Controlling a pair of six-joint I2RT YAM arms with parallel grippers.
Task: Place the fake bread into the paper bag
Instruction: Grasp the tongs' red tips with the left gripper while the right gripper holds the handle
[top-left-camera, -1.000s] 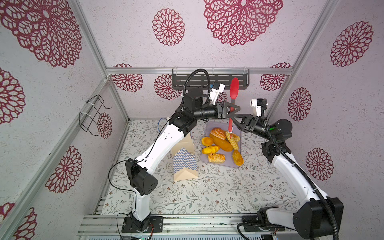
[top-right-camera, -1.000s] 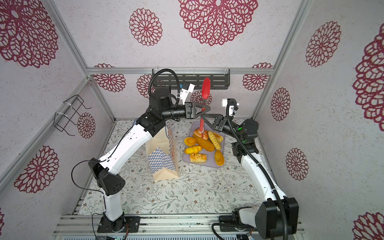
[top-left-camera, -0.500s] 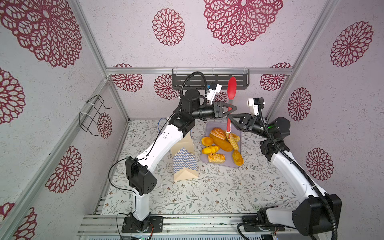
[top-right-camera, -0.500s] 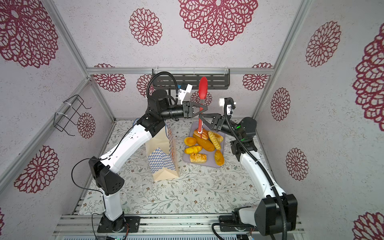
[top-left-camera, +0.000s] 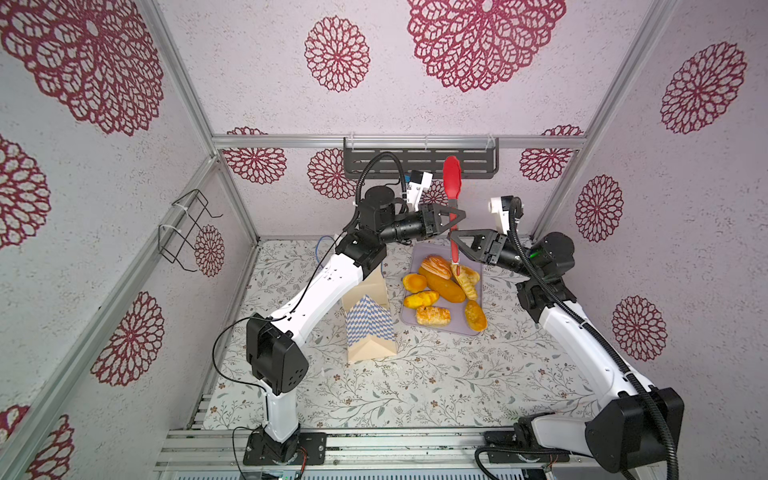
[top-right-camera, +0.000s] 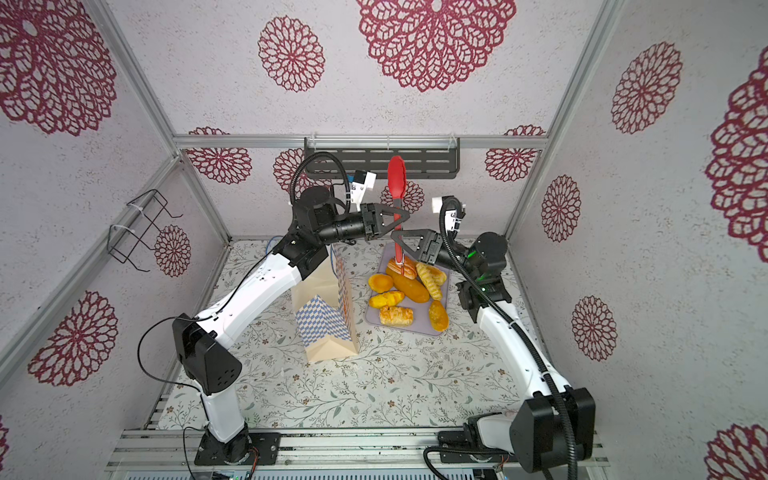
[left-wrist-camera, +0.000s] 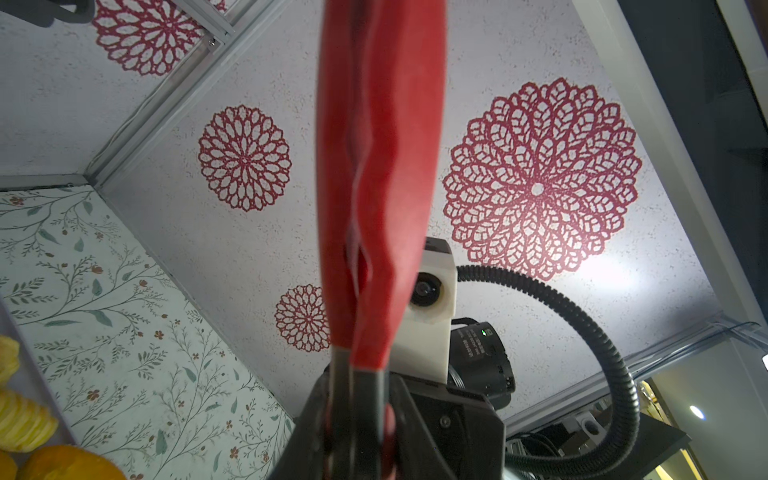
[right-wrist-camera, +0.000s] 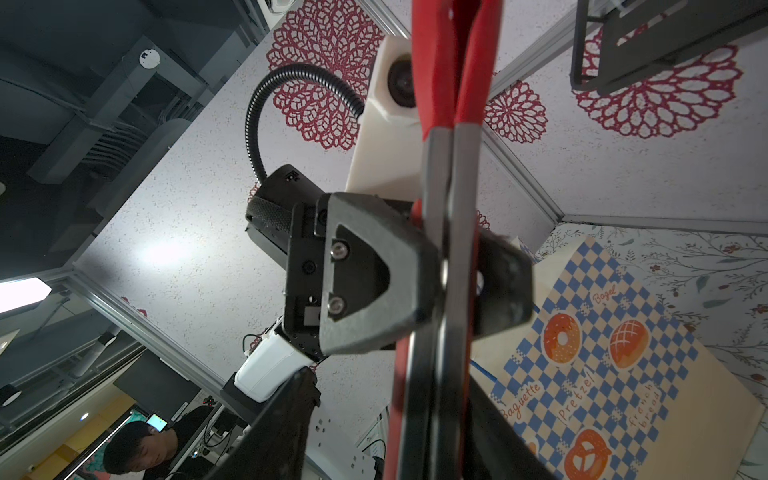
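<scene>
- Floral paper covers the desk (top-left-camera: 415, 382), rosette-printed walls close it in, and both arms meet high up near the back wall.
- The left fingers (right-wrist-camera: 411, 266) are clamped across the metal arms of a pair of red tongs (top-left-camera: 451, 183) and press them almost together. The tongs hang upright, silicone heads up and handle end down.
- The right fingers (right-wrist-camera: 286, 424) stand parted on either side of the same tongs, just below the left pair. A gap shows beside the metal, so they appear to grip nothing.
- The fake bread (top-left-camera: 442, 286), eight glossy pieces, lies on the lilac tray (top-left-camera: 457, 328), right under the lower end of the tongs.
- The paper bag (top-left-camera: 368, 324) stands upright on the desk just beside the tray, on the left arm's side. That arm partly hides its mouth in both top views.
- The step in hand looks like passing the tongs from one arm to the other, and the bagging itself seems not yet begun.
- Next, the right fingers probably need to close on the tongs.
- The left arm would then have to swing the heads down towards the tray, and its squeeze must ease enough for the tongs to spread around a loaf.
</scene>
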